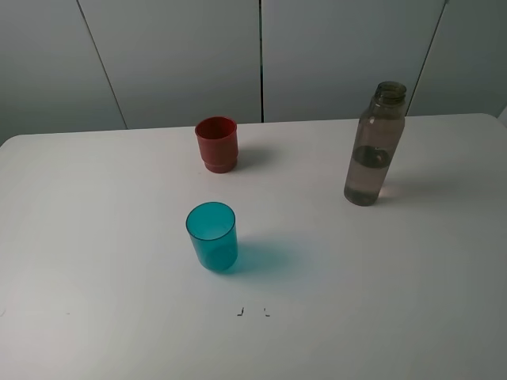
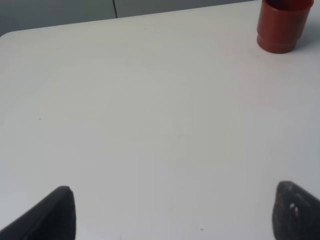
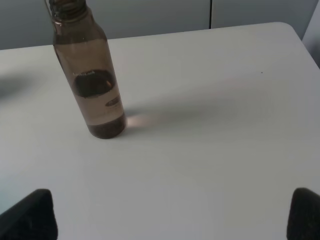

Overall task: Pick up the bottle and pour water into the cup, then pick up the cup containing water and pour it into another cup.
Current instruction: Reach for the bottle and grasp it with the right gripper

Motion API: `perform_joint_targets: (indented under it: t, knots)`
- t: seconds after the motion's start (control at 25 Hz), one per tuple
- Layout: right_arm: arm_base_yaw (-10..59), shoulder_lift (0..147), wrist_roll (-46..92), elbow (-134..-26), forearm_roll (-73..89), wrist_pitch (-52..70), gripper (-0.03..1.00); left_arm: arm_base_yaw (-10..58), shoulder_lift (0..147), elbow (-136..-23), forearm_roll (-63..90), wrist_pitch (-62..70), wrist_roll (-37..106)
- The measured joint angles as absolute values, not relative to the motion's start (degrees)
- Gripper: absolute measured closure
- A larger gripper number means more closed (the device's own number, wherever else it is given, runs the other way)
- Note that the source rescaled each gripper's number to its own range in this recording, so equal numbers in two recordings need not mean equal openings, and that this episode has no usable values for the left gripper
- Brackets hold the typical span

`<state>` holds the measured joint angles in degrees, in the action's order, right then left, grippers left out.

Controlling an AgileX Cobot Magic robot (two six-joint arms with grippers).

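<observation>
Left gripper [image 2: 175, 214]: dark fingers [image 2: 55, 215] spread wide, holding nothing. Right gripper [image 3: 167, 216]: fingers likewise wide apart and empty. The bottle [image 1: 375, 146] is smoky grey-brown, capless, part full and upright. With the translucent teal cup [image 1: 212, 236] as dial centre in the high view, the bottle stands at two o'clock and the red cup [image 1: 216, 144] at twelve, all well apart. White table [image 1: 95, 237]; grey panelled wall [image 1: 174, 55] behind.

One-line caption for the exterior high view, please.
Uncapped smoky translucent plastic bottle, teal translucent tumbler and opaque red ridged-base cup stand upright and apart on a white table.
</observation>
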<state>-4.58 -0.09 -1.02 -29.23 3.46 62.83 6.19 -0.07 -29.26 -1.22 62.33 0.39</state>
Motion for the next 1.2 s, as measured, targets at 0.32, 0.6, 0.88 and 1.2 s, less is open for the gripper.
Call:
perform_joint_targets:
  t: [0.32, 0.6, 0.88, 1.2]
  knots:
    - [-4.6, -0.1, -1.0, -29.2, 3.5, 62.8, -0.03, 6.2, -0.1, -29.3, -1.2, 62.3, 0.4]
    - [-4.6, -0.1, -1.0, -29.2, 3.5, 62.8, -0.03, 6.2, -0.1, -29.3, -1.2, 62.3, 0.4]
    - [-4.6, -0.1, -1.0, -29.2, 3.5, 62.8, -0.03, 6.2, -0.1, -29.3, -1.2, 62.3, 0.4]
    - [-4.6, -0.1, -1.0, -29.2, 3.5, 62.8, -0.03, 6.2, -0.1, -29.3, -1.2, 62.3, 0.4]
